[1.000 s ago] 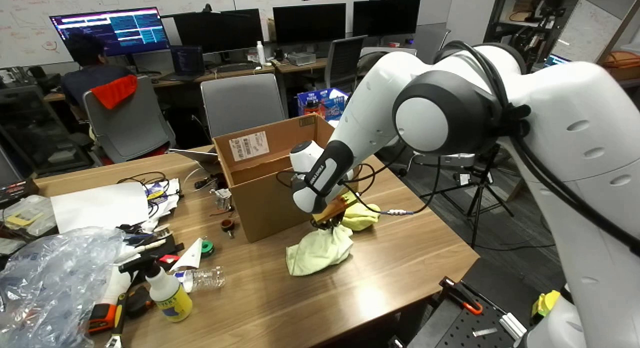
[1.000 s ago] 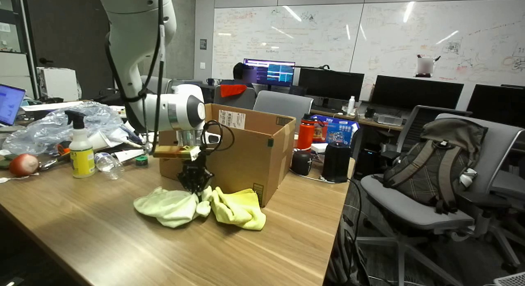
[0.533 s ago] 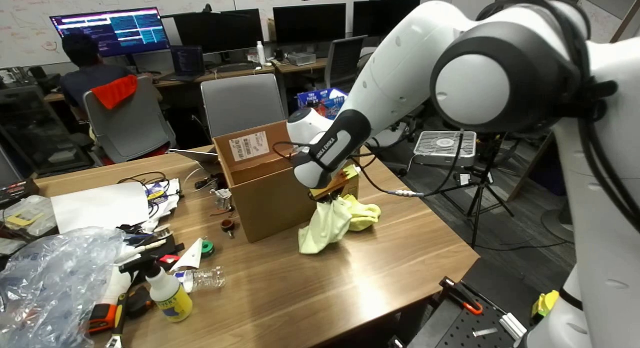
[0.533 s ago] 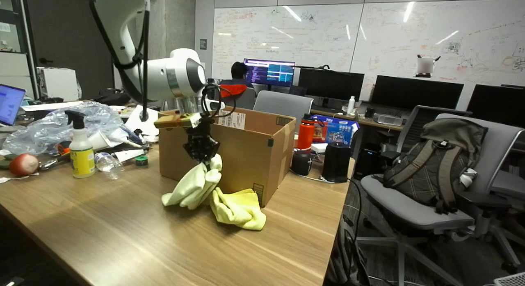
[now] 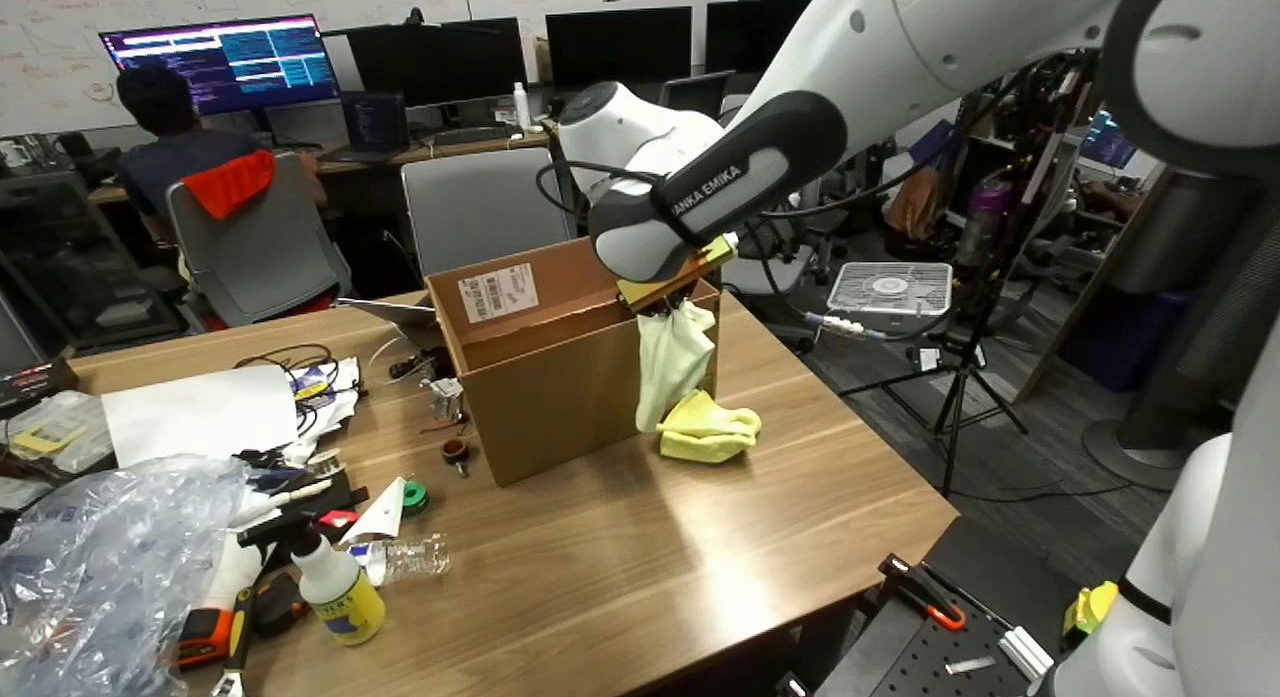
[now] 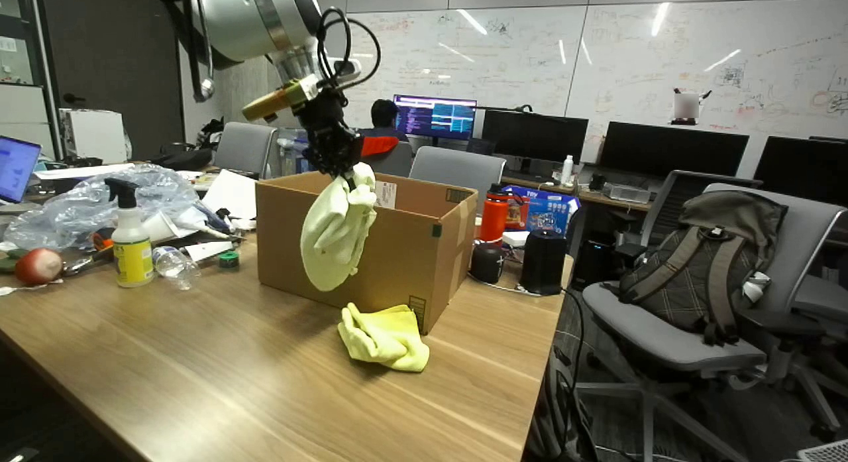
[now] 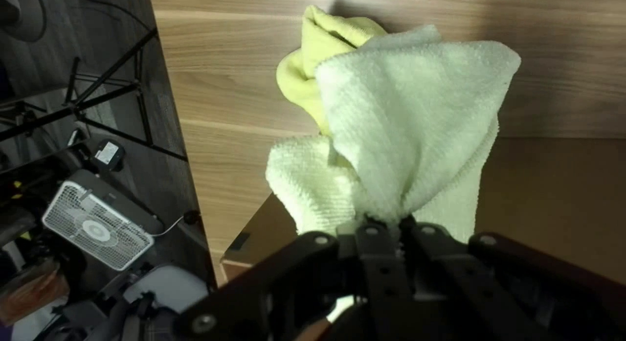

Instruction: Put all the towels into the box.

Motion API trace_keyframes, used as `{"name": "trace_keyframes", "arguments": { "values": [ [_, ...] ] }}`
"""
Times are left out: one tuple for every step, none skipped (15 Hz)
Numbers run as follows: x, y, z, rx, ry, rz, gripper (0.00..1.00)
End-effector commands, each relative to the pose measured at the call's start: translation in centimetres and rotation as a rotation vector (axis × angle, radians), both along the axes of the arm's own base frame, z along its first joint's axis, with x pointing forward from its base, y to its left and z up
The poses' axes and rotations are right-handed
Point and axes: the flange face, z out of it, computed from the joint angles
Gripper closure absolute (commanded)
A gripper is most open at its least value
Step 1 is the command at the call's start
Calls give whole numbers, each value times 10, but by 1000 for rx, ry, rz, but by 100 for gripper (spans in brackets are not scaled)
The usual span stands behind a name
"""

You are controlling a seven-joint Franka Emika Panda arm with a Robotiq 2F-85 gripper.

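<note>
The pale cream-yellow towel (image 6: 336,236) is off the table (image 6: 464,409) — pinched in the gripper (image 7: 397,226), fingers (image 7: 372,238) pressed together on one gathered end, the rest of the cloth drooping below the fingertips. It's outside the box (image 6: 405,256): in both exterior views it hangs in front of a wall, its top near the rim, and whether it brushes the cardboard I can't tell. Below, the bright yellow towel (image 6: 385,343) lies crumpled on the tabletop, just beside a corner of the box, partly covered by the pale one in the wrist view. The box stands upright, open at the top. Farther out — a spray bottle (image 6: 133,253) standing near a crumpled clear plastic bag (image 6: 149,193), both well apart from the towels.
</note>
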Motion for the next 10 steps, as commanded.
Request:
{"name": "trace_keyframes", "arguments": {
  "values": [
    [-12,12,53,-48,-42,6,98],
    [-13,15,62,-63,-48,10,98],
    [-12,19,74,-73,-50,15,98],
    [-11,22,82,-85,-47,22,98],
    [-9,26,90,-100,-52,23,98],
    [-5,29,100,-111,-54,24,98],
    [1,32,108,-123,-58,23,98],
    [6,34,116,-135,-60,23,98],
    [12,37,124,-150,-67,19,98],
    [19,39,133,-163,-74,14,98]
  ]
}}
